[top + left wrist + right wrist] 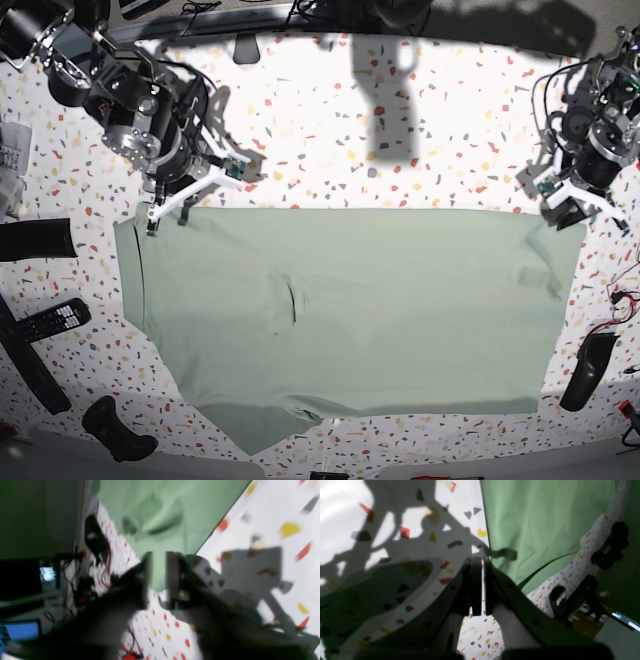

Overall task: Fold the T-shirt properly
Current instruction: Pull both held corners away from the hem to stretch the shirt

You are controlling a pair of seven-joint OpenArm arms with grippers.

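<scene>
Risks, near to far:
- The near-left hem of the T-shirt (350, 300) is seen bunched and uneven on the tabletop (330, 120). If the next fold is laid over it, a lopsided edge would likely be locked in.
- A short crease (291, 298) is seen mid-cloth, left of centre. It may be pressed in if it is not smoothed.
- Far right in the scene: the left claw (158, 580) is seen with its jaws parted to a small gap. The view is blurred. A tip of green cloth shows in the gap, and it cannot be told whether the cloth is touched. If the claw is lifted while the cloth is snagged, the far-right corner could be dragged out of square.
- Far left in the scene: the right claw (482, 565) is seen with its jaws closed to a thin slit. A pinch on cloth cannot be confirmed. If fabric is caught there, the far-left corner could be tugged askew by any pull.

Placement: the T-shirt is spread flat across the middle and near part of the tabletop. The left claw is at its far-right corner, with cloth running away beyond the jaws. The right claw is at its far-left corner, with the shirt's edge just beside the jaws.
</scene>
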